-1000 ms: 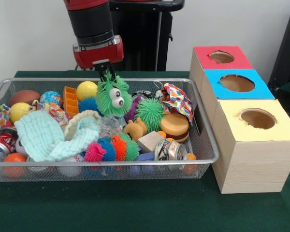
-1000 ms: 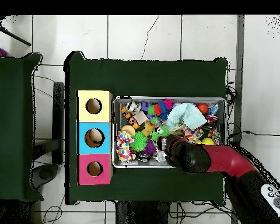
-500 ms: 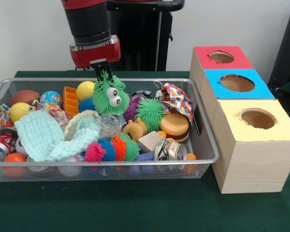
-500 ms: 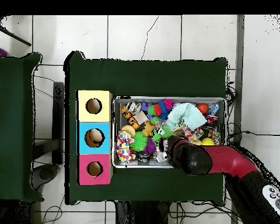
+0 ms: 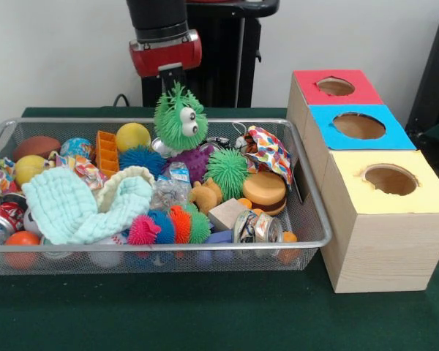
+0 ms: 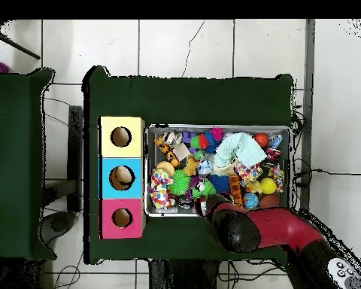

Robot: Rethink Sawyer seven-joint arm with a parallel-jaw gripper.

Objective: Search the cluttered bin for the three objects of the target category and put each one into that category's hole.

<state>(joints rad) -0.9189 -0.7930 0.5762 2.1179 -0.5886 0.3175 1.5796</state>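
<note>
Clamped on the tuft at the top of the green fuzzy monster toy, the gripper held it clear above the far part of the wire basket; the toy's googly eyes faced the front camera. In the overhead view the same toy showed just off the end of the arm, inside the basket's edge on the robot's side.

Nearest the camera in the front view, a row of spiky balls in pink, blue, orange and green lay against the basket's front wall, with a crushed can beside them and a wooden block just behind. A pale mint cloth covered much of the left half. Farther back sat a toy burger, a green spiky ball, a purple spiky ball below the hanging toy, a yellow ball and an orange plastic piece.

Beside the basket stood three boxes with round holes on top: the yellow box nearest, the blue box behind it, the red box farthest.
</note>
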